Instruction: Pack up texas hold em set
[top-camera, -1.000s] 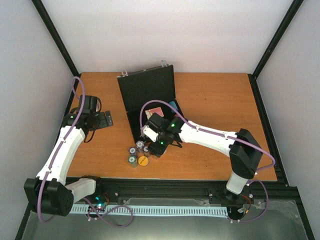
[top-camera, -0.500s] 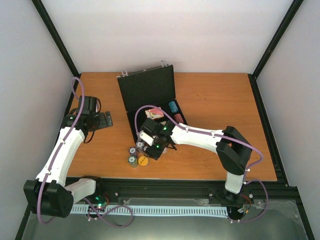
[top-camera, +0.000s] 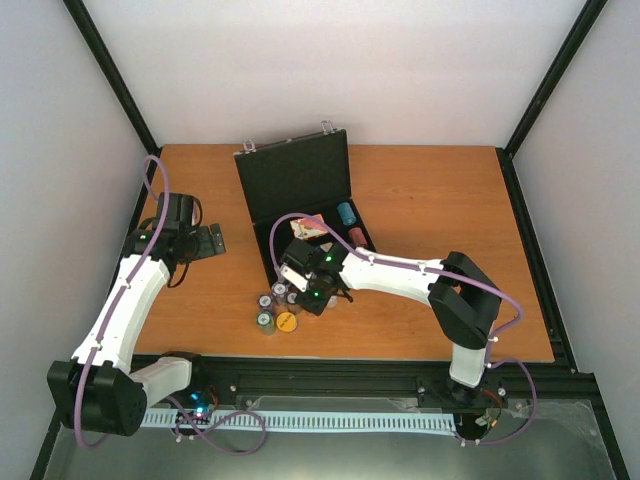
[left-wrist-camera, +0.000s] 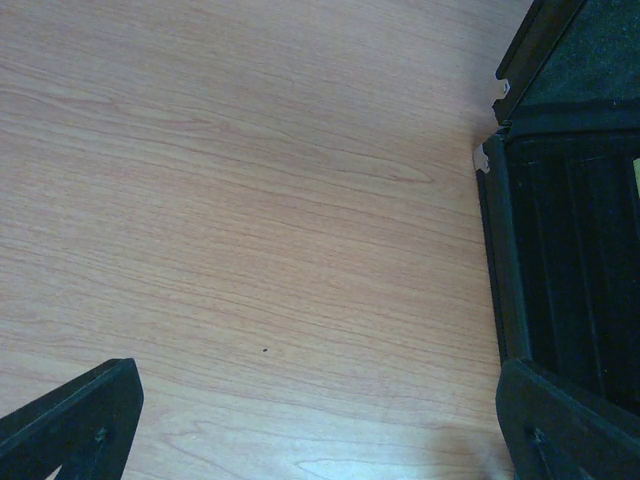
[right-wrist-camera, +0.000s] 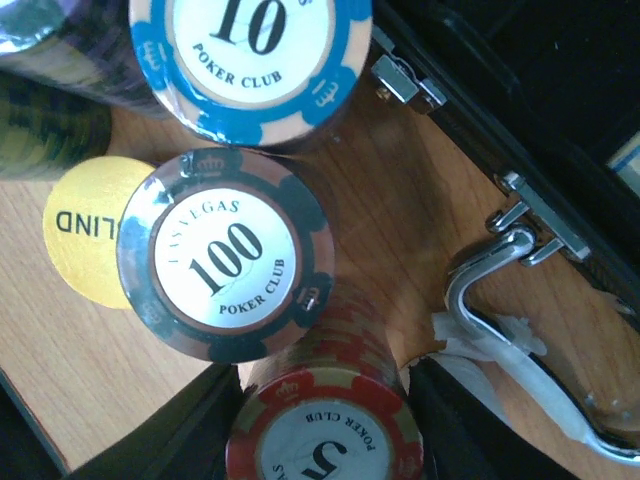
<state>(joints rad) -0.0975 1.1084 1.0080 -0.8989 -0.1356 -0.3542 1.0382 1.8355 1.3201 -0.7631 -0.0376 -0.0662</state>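
The black case (top-camera: 297, 182) lies open on the table, its lid raised at the back; a blue chip stack (top-camera: 346, 213) and a red card deck (top-camera: 312, 228) sit in its tray. Several chip stacks (top-camera: 270, 305) stand on the table just in front of the case. My right gripper (top-camera: 292, 290) is down among them. In the right wrist view its fingers (right-wrist-camera: 160, 440) press both sides of the red "5" stack (right-wrist-camera: 325, 440), beside the black "100" stack (right-wrist-camera: 225, 255) and the blue "10" stack (right-wrist-camera: 260, 50). My left gripper (top-camera: 213, 240) hangs open over bare wood, left of the case (left-wrist-camera: 570, 220).
A yellow blind button (right-wrist-camera: 85, 230) lies flat next to the "100" stack. The case's silver handle (right-wrist-camera: 480, 280) and a latch (right-wrist-camera: 405, 80) are close to the right of the gripper. Black frame rails edge the table (top-camera: 440, 190).
My right gripper moved down among the chip stacks, and its jaws narrowed round the red stack. The left arm stayed still.
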